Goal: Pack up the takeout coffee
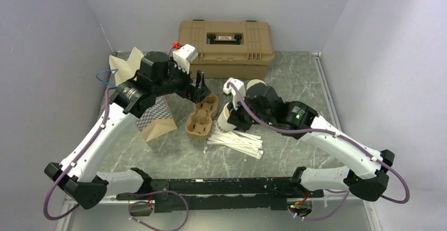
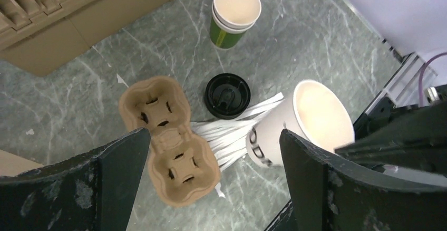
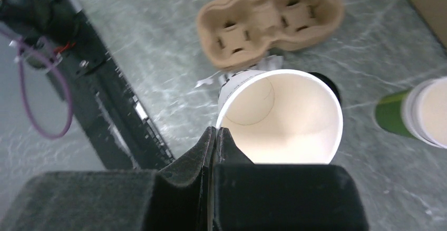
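Observation:
The takeout coffee cup [image 2: 316, 116] is a pale paper cup with dark lettering on its side, open on top, with no lid on it. My right gripper [image 3: 216, 132] is shut on its rim [image 3: 227, 116], one finger inside and one outside, and holds it tilted beside the white stirrers. The cup also shows in the top view [image 1: 224, 119]. A black lid [image 2: 227, 95] lies loose on the table next to the cup. My left gripper [image 2: 213, 133] is open and empty above the brown two-cup carrier [image 2: 168, 136].
A green paper cup [image 2: 235, 15] with a cream inside stands behind the lid. White stirrers [image 1: 237, 140] lie fanned by the carrier [image 1: 203, 117]. A paper bag [image 1: 156, 121] lies at the left. A tan toolbox [image 1: 225, 41] stands at the back.

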Motion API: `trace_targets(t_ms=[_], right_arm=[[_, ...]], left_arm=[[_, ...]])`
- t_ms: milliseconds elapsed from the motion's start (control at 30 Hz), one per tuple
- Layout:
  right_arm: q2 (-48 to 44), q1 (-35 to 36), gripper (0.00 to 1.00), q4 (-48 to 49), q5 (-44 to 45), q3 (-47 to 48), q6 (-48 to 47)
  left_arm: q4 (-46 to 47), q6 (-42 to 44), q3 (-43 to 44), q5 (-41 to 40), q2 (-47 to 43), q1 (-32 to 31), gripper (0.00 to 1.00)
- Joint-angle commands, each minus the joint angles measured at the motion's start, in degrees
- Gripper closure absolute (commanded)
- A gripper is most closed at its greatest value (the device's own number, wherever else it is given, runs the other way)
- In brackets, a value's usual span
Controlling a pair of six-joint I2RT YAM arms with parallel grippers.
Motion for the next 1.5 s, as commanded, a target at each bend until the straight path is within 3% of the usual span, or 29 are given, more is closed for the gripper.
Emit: trace_targets(t_ms=[0,533,967,1467], right_arm=[[-1.43,4.91,1.0,2.26,-3.41,-2.18,-1.86],[8.58,18.13,1.0,6.69,4.91,-9.02,0.64],[16.95,20.34,1.0,10.93,7.58,-9.2,0.18],[16.58,22.0,0.96,12.72,10.02,-10.96,1.03]], left_arm=[[0.12,5.07,-2.94,1.69,-3.27,0.04,0.01],[9.44,5.63,-15.45,-5.76,-13.98,0.04,0.01],[8.79,5.5,-15.69,-8.08,-13.18,0.03,0.0],[8.5,5.58,-15.74,-8.49,-13.26,0.03,0.01]])
